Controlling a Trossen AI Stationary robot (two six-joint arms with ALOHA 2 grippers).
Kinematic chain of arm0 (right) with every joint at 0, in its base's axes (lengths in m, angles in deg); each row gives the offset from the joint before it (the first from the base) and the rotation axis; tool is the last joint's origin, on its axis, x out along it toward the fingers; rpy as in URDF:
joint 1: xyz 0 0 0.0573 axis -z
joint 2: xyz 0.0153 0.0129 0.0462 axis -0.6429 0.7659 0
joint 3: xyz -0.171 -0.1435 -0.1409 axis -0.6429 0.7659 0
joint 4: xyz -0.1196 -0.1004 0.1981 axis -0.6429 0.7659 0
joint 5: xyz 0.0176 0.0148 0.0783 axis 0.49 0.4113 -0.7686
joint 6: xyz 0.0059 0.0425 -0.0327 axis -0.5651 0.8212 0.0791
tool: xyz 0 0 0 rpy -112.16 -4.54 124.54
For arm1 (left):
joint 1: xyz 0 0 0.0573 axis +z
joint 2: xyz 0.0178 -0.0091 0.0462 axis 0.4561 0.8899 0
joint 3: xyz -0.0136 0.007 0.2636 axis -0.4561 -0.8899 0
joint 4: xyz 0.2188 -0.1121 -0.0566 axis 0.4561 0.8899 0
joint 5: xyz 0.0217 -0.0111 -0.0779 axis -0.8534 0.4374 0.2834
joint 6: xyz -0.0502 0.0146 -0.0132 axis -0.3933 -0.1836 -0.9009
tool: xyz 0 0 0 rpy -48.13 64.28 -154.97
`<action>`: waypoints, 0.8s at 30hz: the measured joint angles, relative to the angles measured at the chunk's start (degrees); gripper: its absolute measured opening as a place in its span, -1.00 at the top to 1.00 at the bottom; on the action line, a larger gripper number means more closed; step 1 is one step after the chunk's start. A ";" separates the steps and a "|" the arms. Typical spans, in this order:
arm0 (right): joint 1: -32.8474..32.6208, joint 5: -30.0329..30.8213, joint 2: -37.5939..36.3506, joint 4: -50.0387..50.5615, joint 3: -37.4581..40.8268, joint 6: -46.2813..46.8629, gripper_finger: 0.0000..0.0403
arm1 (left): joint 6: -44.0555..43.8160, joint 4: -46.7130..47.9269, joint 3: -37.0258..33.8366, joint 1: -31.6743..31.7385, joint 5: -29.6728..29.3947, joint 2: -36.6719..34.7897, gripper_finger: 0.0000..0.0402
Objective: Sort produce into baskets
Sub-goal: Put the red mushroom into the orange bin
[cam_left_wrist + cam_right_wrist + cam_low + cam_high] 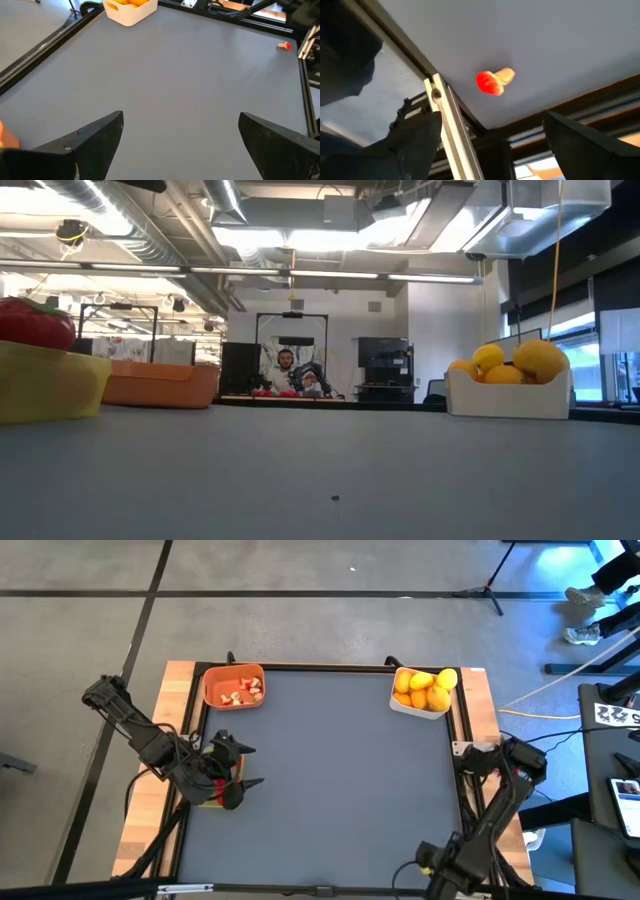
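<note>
The orange basket (233, 686) holds tiny pale-and-red bits at the far left. The white basket (423, 692) holds yellow and orange citrus (510, 363) at the far right. The yellow-green basket (50, 385), with a red tomato (35, 322) in it, stands at the table's left edge, mostly hidden under my left arm in the high view (212, 802). My left gripper (245, 766) is open and empty beside it, above bare table (180, 125). My right gripper (428, 862) is open and empty at the near right edge, close to a loose red-and-pale bit (494, 81) that lies on the table.
The loose bit also shows in the left wrist view (284, 46), close to the table's raised black frame (445, 105). The grey table top (330, 780) lies bare between the baskets. People sit in the room far behind the table (290, 370).
</note>
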 joint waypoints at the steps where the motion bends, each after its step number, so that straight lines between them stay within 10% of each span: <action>1: 0.00 -0.28 0.03 -1.38 1.40 1.09 -0.69 | 0.01 -0.01 0.00 0.00 -0.34 0.00 -0.93; 24: -1.70 -0.59 0.02 -14.79 13.99 0.85 0.26 | 0.39 0.02 0.00 0.15 -0.87 0.00 -0.93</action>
